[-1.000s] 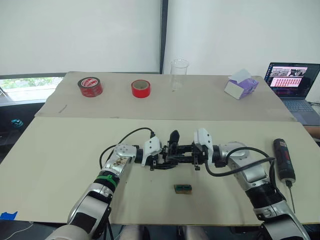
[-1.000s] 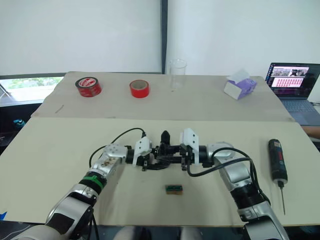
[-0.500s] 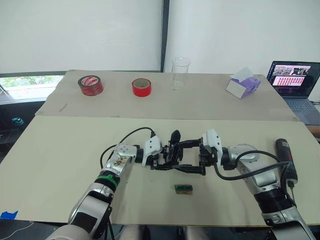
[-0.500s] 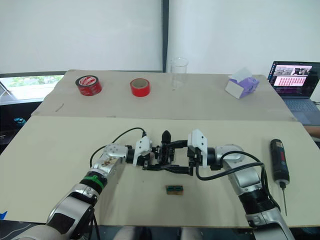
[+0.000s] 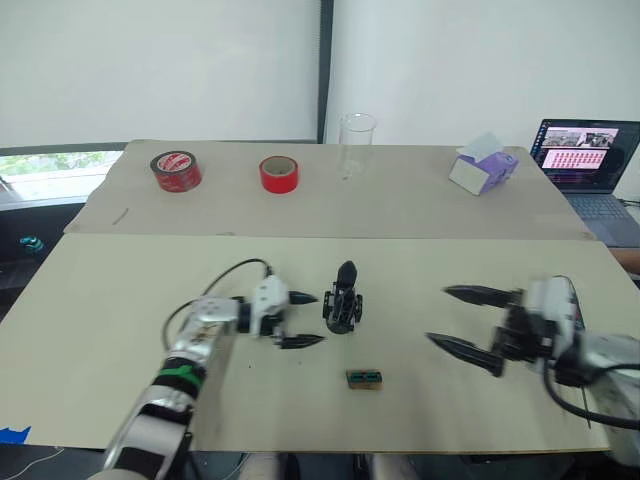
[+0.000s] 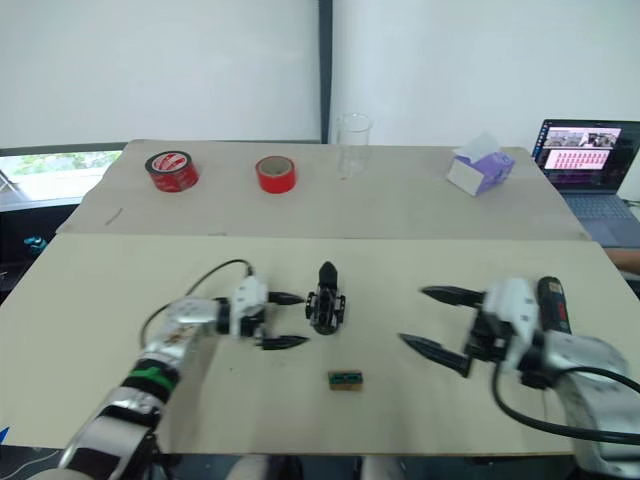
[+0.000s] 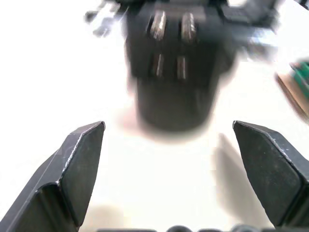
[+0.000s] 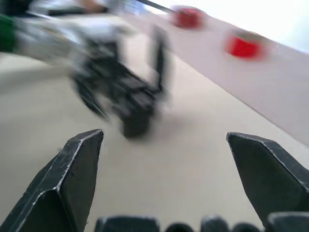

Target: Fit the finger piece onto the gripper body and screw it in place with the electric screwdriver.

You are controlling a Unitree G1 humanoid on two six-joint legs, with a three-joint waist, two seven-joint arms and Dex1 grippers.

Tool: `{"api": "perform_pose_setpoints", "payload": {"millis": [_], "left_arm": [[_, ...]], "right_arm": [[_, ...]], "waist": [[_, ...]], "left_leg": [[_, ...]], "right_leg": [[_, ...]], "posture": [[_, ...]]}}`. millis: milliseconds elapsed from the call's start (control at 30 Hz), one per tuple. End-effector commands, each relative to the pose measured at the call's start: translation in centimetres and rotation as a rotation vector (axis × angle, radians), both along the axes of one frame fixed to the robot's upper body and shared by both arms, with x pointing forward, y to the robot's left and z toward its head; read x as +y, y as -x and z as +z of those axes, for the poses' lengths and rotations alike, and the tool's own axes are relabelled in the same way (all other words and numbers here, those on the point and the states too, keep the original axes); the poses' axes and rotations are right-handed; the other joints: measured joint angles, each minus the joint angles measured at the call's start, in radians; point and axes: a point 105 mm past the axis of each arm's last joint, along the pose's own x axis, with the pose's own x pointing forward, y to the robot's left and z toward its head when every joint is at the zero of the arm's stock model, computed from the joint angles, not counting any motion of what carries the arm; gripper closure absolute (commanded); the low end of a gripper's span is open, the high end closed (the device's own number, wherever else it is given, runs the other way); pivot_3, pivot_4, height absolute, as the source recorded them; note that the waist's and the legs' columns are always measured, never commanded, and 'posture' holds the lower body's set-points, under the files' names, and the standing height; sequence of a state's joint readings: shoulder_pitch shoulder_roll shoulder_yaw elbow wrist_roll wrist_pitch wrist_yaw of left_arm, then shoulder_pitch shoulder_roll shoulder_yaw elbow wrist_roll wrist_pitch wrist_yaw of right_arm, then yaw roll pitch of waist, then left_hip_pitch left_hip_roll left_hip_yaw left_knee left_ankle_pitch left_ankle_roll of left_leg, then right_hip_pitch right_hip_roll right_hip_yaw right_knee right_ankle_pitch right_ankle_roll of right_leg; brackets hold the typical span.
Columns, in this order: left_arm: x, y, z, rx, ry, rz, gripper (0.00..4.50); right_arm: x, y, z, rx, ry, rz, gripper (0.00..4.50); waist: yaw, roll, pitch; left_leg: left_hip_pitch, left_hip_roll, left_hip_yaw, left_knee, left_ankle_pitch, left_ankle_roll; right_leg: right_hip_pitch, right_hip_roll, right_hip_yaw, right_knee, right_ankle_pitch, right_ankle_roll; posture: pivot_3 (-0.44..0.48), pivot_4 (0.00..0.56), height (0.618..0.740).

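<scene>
We judge the fitting step to be done or nearly so: the small black blocky gripper body (image 5: pixel 342 305) stands alone on the cream desk (image 5: pixel 100 330), with one pointed black finger sticking up from it, and neither arm touches it. We see no loose finger piece on the desk; whether it already sits on the body we cannot tell.

Next move, in our judgement: fetch the dark cylindrical electric screwdriver (image 6: pixel 552 304). It lies at the desk's right edge, partly hidden behind the right wrist. The right arm would have to turn toward it, grasp the barrel, and bring the bit down on the screw hole, while the left arm steadies the body.

Pose: the left gripper (image 5: pixel 303 319) lies low over the desk just left of the body, jaws spread wide and empty, tips pointing at it. The right gripper (image 5: pixel 468 322) is well apart from the body on its right, near the screwdriver, jaws also wide open and empty, tips pointing left.

A small flat green-and-brown block (image 5: pixel 364 377) lies near the body, toward the robot.
</scene>
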State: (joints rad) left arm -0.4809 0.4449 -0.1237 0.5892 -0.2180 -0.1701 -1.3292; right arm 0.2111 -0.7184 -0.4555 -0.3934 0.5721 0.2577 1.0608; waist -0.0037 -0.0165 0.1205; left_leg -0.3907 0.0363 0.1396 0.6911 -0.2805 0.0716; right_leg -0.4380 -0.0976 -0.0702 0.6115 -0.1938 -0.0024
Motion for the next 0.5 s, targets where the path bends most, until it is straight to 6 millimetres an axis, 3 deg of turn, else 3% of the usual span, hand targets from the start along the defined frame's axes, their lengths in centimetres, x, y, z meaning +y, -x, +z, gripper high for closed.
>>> {"api": "perform_pose_setpoints", "payload": {"millis": [33, 133, 333, 500], "left_arm": [[1.8, 0.9, 3.6, -0.073, 0.115, -0.012, 0.03], [2.1, 2.0, 6.6, -0.111, 0.174, -0.044, 0.03], [1.6, 4.2, 9.4, -0.124, 0.192, -0.124, 0.03], [1.2, 5.1, 11.0, -0.117, 0.225, -0.168, 0.03]], "right_arm": [[-4.2, 2.8, 1.4, -0.092, 0.044, -0.257, 0.0], [-7.2, 6.2, 0.4, -0.063, 0.097, -0.474, 0.0], [-10.7, 11.1, -1.3, -0.015, 0.128, -0.813, 0.0], [-13.1, 12.8, -2.2, 0.033, 0.172, -1.044, 0.0]], "waist": [[0.01, 0.001, 0.004], [0.028, 0.004, 0.008], [0.029, 0.006, 0.008], [0.013, 0.01, 0.01]], "left_leg": [[-0.001, 0.0, 0.0, 0.0, 0.0, 0.0], [-0.003, 0.0, -0.002, 0.001, 0.0, 0.0], [-0.004, -0.003, -0.001, 0.003, -0.006, -0.006], [-0.005, -0.003, 0.0, 0.002, -0.006, -0.007]], "right_leg": [[0.0, 0.001, 0.0, 0.0, -0.004, 0.006], [-0.001, -0.002, 0.0, -0.001, -0.005, 0.006], [-0.001, -0.011, 0.0, -0.002, -0.007, 0.004], [-0.002, -0.011, 0.001, -0.001, -0.007, 0.004]], "posture": [[0.0, 0.15, 0.74], [0.0, 0.15, 0.74], [0.0, 0.15, 0.74], [0.0, 0.15, 0.74]]}}
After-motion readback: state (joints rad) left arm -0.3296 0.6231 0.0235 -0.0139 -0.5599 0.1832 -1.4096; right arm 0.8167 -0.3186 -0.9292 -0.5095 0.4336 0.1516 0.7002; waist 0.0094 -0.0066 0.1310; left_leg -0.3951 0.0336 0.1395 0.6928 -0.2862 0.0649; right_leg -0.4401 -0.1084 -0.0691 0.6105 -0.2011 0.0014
